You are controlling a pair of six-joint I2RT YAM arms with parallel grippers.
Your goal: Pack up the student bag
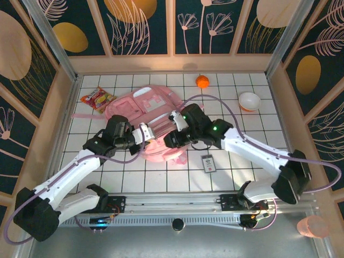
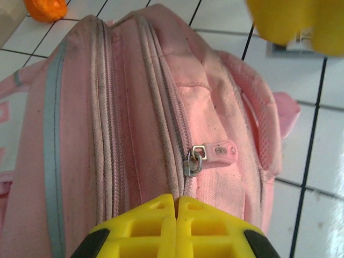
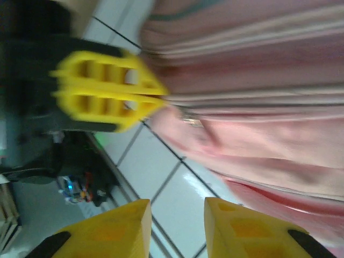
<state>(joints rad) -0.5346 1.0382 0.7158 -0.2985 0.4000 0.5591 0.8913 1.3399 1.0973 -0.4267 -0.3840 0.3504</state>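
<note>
The student bag [image 1: 150, 121], large, pink and soft, lies in the middle of the tiled table. In the left wrist view its zip lines run lengthwise, with a metal slider and pink pull tab [image 2: 215, 153] on one of them. My left gripper [image 2: 176, 200] is shut at the bag's near end, its yellow tips pinching the zip seam just below the slider. In the top view, the left gripper [image 1: 144, 133] is at the bag's near left. My right gripper [image 3: 177, 226] stands open above the bag, next to the left gripper.
An orange ball [image 1: 202, 81] lies behind the bag and a white bowl [image 1: 249, 100] sits at the back right. A red and yellow snack packet [image 1: 97, 99] lies at the back left. A small card [image 1: 208, 163] rests on the tiles right of the bag's near end.
</note>
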